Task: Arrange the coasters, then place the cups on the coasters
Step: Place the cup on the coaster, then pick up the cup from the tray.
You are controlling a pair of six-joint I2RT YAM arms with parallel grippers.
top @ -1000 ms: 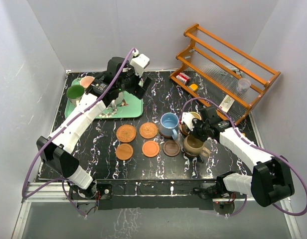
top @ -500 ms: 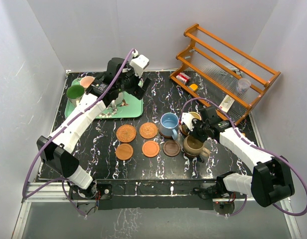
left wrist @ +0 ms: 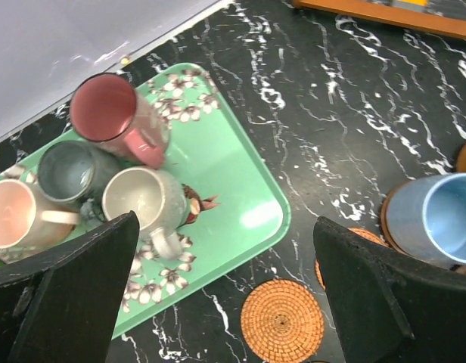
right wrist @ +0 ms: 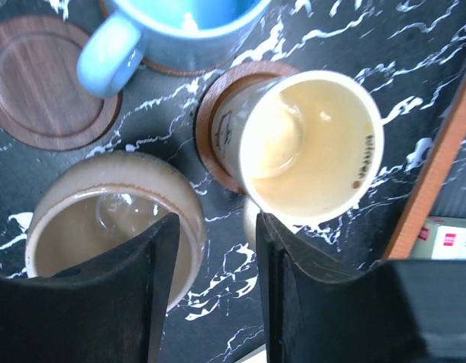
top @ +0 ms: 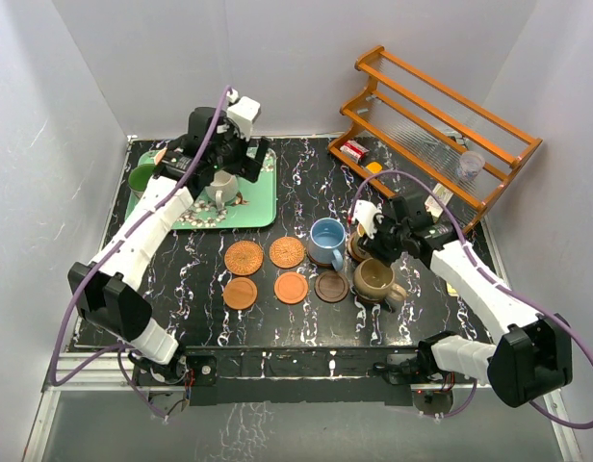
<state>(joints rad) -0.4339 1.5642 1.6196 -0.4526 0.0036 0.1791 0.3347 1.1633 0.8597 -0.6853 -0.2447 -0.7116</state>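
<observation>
1. The coasters (top: 291,287) look arranged: two rows of four across the bench (top: 181,298), with the orange ones to the left and the dark wood ones to the right.
2. Three cups are in place. The blue mug (top: 325,238) and the yellow mug (right wrist: 309,144) each sit on a dark coaster. The tan mug (right wrist: 112,219) seems to sit on one too, though little of it shows.
3. Five cups are left, all on the tray (left wrist: 248,189) at the far left: the maroon mug (left wrist: 104,107), grey mug (left wrist: 66,172), white mug (left wrist: 142,200), pink mug (left wrist: 13,215) and green mug (top: 144,179). Five coasters are bare for them: the four orange ones and one dark one (right wrist: 36,83).
4. The left gripper (left wrist: 225,219) hovers over the tray, jaws spread wide and empty. The white mug lies below, just inside one jaw, and I see no contact.
5. The right gripper (right wrist: 218,218) hangs low between the yellow and tan mugs, jaws parted a little and holding nothing. The yellow mug's handle shows in the gap, close to one jaw. I'd say there is no grip on it.
</observation>
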